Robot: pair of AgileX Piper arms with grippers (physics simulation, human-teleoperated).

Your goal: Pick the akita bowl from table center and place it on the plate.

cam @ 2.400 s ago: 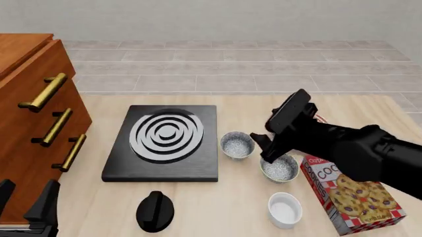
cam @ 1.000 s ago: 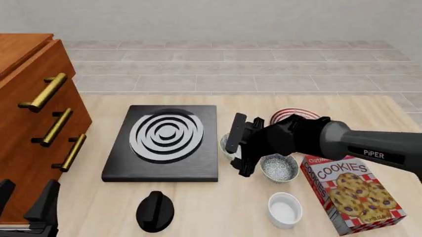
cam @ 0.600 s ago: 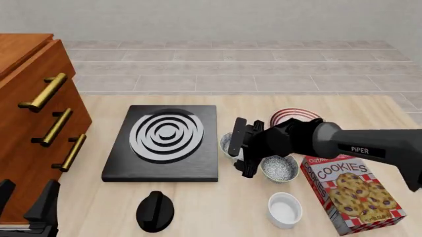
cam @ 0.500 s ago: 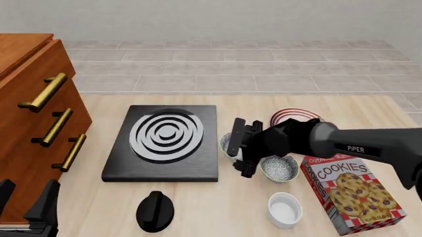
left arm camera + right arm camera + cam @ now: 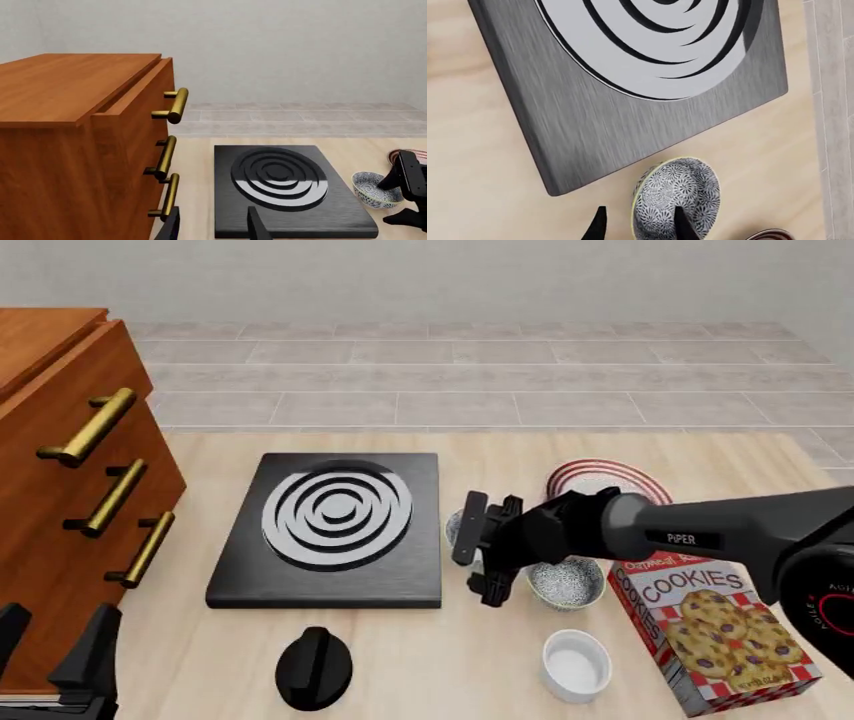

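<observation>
The akita bowl (image 5: 677,200), speckled grey-white with a pale rim, stands on the table just right of the black stove plate. In the front view only a sliver of the akita bowl (image 5: 457,532) shows behind my right gripper (image 5: 478,552). That gripper is open, low over the bowl, with one finger (image 5: 598,225) outside its wall and the other finger (image 5: 683,227) over its inside. The red-striped plate (image 5: 607,478) lies behind and right of the bowl. My left gripper (image 5: 51,642) rests open at the near left, far from both.
A second speckled bowl (image 5: 567,582) sits right beside my right arm. A white cup (image 5: 577,665) and a cookies box (image 5: 714,635) stand nearer on the right. A black knob (image 5: 314,668) lies near the front. The stove plate (image 5: 334,525) and wooden cabinet (image 5: 67,490) fill the left.
My right arm swung from above the second bowl over to the left bowl, then sank lower around its rim. The left arm stayed still.
</observation>
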